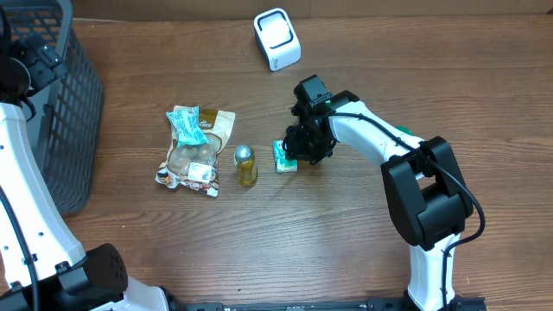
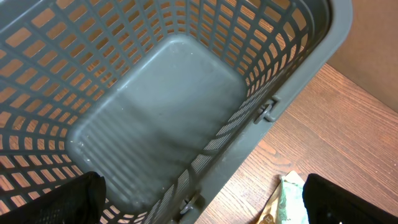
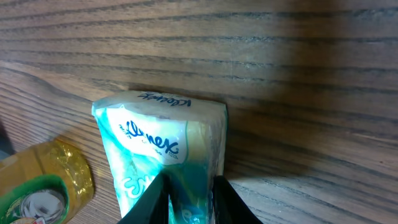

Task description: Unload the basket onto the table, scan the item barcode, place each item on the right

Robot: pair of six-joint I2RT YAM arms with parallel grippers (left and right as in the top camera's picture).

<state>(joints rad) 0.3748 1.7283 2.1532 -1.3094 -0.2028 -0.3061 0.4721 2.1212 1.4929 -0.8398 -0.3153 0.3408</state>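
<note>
A small teal and white Kleenex tissue pack lies on the wooden table at its middle. My right gripper is part open at the tissue pack, its two black fingers not yet closed on the pack's near end. A white barcode scanner stands at the back of the table. My left gripper hangs open over the grey basket, with nothing between its fingers. No barcode shows on the pack.
A silver-capped bottle stands just left of the tissue pack. A snack bag with a teal packet on it lies further left. The grey mesh basket fills the table's left edge.
</note>
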